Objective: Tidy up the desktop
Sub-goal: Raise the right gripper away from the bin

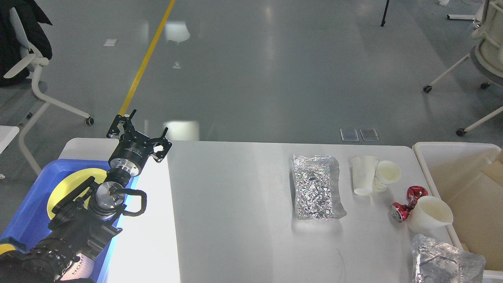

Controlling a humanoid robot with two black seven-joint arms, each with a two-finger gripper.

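Desktop (235, 204) fills lower view. Left gripper (138, 129), jaws spread, empty, raised over desktop's left end above blue tray (29, 212). Foil bags (316, 186), cups (365, 175) crowd desktop's right end beside bin (452, 149), likely awaiting disposal.

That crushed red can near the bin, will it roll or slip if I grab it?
The crushed red can looks bent in the middle, so it probably won't roll far. Its glossy metal may slide between tool fingers. It seems to touch the white cup beside it, so pushing it would likely nudge or tip that cup.
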